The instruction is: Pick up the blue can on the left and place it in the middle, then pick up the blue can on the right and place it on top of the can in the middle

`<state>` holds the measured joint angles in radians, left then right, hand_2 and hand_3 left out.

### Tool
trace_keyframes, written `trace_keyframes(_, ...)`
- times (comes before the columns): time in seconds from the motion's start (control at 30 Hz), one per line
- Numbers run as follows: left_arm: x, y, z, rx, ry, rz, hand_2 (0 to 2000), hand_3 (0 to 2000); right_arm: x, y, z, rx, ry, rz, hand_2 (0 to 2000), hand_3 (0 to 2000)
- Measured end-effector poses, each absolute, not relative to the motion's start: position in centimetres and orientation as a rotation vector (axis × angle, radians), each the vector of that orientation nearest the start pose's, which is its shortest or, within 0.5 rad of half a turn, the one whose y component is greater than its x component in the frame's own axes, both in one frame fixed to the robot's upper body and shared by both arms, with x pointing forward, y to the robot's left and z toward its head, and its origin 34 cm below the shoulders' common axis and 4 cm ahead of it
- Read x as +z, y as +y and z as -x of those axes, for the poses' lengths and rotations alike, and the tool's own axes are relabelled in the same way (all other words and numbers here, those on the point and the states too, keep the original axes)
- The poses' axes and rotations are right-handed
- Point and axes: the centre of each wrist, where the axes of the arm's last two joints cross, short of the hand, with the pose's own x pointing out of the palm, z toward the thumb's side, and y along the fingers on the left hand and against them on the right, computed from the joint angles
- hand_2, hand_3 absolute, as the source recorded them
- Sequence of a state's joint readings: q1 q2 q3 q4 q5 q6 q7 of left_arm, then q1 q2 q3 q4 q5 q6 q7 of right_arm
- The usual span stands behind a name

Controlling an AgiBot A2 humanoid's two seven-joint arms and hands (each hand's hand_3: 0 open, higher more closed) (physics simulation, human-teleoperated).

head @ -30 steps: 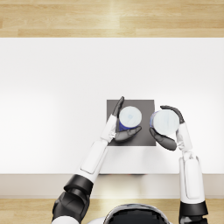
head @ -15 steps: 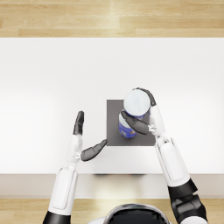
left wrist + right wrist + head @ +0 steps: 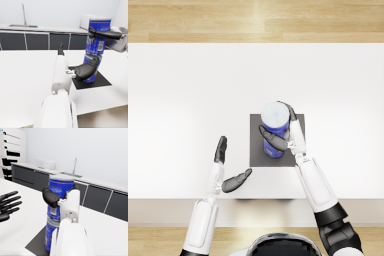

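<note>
Nearest the robot, the left hand (image 3: 225,167) hangs over the white table (image 3: 188,100) with fingers spread, holding nothing, just beside the dark mat (image 3: 259,155). Farther out, the right hand (image 3: 285,134) grips the upper blue can (image 3: 98,37) around its side, and that can stands upright on the lower blue can (image 3: 92,67) at the mat's middle. Half a second ago things looked much the same; a second ago the two cans stood side by side, with the left hand at the left one.

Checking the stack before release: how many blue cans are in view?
2. The lower can stands on the dark mat; the upper can sits above it, gripped by the right robot hand.
</note>
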<state>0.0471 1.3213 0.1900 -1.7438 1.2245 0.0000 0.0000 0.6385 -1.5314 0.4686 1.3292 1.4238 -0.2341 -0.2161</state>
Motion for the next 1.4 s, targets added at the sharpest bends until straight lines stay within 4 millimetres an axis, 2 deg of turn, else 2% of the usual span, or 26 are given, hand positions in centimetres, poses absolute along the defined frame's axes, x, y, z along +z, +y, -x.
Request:
trace_keyframes(0.03, 14.7, 18.4, -22.3, -1.800, -0.212, -0.036, 0, 0, 22.0, -7.9, -32.9, 1.761, -0.041, 0.161, 639, 1193)
trace_keyframes(0.07, 14.6, 18.3, -22.3, -1.800, -0.211, -0.032, 0, 0, 21.7, -7.9, -33.0, 1.734, -0.032, 0.143, 0, 867)
trace_keyframes(0.13, 14.5, 18.3, -22.2, -1.799, -0.212, -0.028, 0, 0, 21.2, -7.9, -33.2, 1.675, -0.025, 0.113, 0, 213)
trace_keyframes(0.17, 14.5, 18.3, -22.2, -1.798, -0.212, -0.026, 0, 0, 21.1, -7.9, -33.2, 1.655, -0.025, 0.103, 0, 0)
trace_keyframes(0.3, 15.0, 18.0, -22.3, -1.797, -0.239, -0.033, 0, 0, 21.9, -8.1, -33.2, 1.619, -0.067, 0.089, 0, 0)
trace_keyframes(0.37, 15.3, 17.8, -22.4, -1.801, -0.254, -0.037, 0, 0, 23.0, -8.2, -33.0, 1.613, -0.113, 0.095, 0, 0)
trace_keyframes(0.4, 15.4, 17.7, -22.5, -1.803, -0.261, -0.038, 0, 0, 23.6, -8.2, -32.9, 1.645, -0.084, 0.196, 0, 0)
trace_keyframes(0.7, 16.7, 16.8, -22.8, -1.811, -0.325, -0.056, 0, 0, 29.0, -9.6, -32.3, 1.565, -0.320, 0.202, 0, 0)
trace_keyframes(0.8, 18.1, 16.9, -23.1, -1.796, -0.381, -0.091, 0, 0, 30.7, -10.6, -31.8, 1.530, -0.402, 0.205, 0, 0)
trace_keyframes(0.9, 20.7, 17.8, -24.0, -1.741, -0.473, -0.158, 0, 0, 32.0, -12.3, -31.0, 1.471, -0.483, 0.207, 0, 0)
trace_keyframes(0.93, 21.6, 18.2, -24.4, -1.719, -0.501, -0.183, 0, 0, 32.3, -13.0, -30.9, 1.458, -0.498, 0.205, 0, 0)
trace_keyframes(1.03, 23.8, 19.6, -25.2, -1.657, -0.563, -0.250, 0, 0, 32.7, -15.3, -30.4, 1.563, -0.535, 0.324, 0, 0)
trace_keyframes(1.13, 25.2, 20.9, -25.7, -1.604, -0.601, -0.292, 0, 0, 32.5, -17.5, -29.9, 1.544, -0.637, 0.438, 0, 0)
trace_keyframes(1.27, 25.9, 22.2, -25.9, -1.551, -0.621, -0.311, 0, 0, 31.5, -19.6, -29.4, 1.489, -0.669, 0.456, 0, 0)
trace_keyframes(1.4, 26.0, 22.7, -26.0, -1.527, -0.625, -0.311, 0, 0, 30.8, -20.5, -29.3, 1.462, -0.667, 0.445, 0, 0)
